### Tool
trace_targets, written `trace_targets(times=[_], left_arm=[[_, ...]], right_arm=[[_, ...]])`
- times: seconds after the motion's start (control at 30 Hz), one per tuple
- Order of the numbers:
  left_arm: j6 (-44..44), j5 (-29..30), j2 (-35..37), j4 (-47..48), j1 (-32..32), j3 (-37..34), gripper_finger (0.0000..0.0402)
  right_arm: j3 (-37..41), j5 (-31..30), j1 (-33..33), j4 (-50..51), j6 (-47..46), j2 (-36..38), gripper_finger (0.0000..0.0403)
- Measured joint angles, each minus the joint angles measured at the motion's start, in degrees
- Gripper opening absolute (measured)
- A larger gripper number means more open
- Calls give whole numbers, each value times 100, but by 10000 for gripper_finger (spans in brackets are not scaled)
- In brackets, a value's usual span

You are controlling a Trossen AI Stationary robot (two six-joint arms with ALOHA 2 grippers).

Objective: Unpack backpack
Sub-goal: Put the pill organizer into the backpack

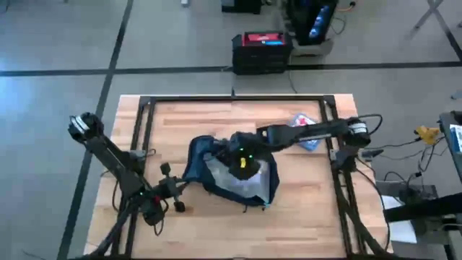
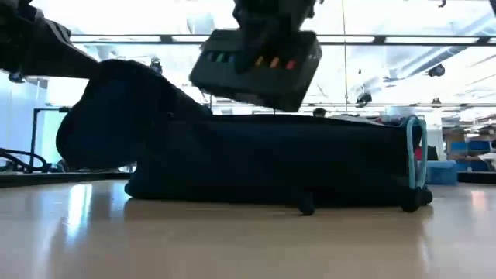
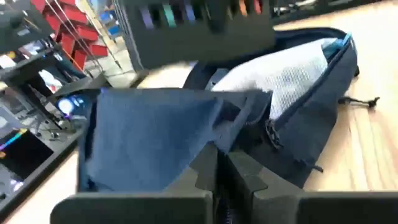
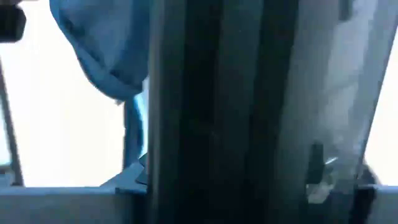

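My left end effector (image 3: 221,180) is clenched on the backpack (image 1: 216,170) flap, mid surface (image 1: 303,217). Right end effector (image 1: 242,160) is down in the opening; grip state: holding something.

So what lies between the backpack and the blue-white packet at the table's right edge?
In the high view, only the right arm crosses that stretch, reaching over bare wood from near the packet to the backpack. Nothing else lies there.

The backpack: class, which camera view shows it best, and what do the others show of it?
The high view: the whole backpack lies open. The low view shows only its dark side, the left wrist view a lifted flap and pale lining, the right wrist view blurred fabric.
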State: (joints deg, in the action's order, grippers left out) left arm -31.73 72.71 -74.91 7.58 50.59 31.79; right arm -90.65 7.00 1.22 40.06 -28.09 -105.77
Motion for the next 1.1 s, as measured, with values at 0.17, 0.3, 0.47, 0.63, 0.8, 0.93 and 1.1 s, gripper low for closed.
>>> trace_targets(times=[0.17,0.3,0.47,0.63,0.8,0.93,1.1], left_arm=[[20,321,0,6,0,1,0],[40,437,0,9,0,-4,0],[42,442,0,15,0,-6,0],[77,468,0,29,0,-9,0],[79,525,0,45,0,-45,0],[79,520,0,52,0,-46,0],[79,494,0,94,66,-46,0]], right_arm=[[-15,1109,-3,-413,74,-797,151],[-88,2085,-40,-842,177,-1343,151],[-377,3197,-37,-1269,210,-1778,151],[-610,3175,13,-1235,410,-1886,213],[-923,2896,-6,-541,517,-1813,324],[-1255,2096,82,307,825,-1649,354],[-1598,1152,204,1175,1010,-1333,357]])
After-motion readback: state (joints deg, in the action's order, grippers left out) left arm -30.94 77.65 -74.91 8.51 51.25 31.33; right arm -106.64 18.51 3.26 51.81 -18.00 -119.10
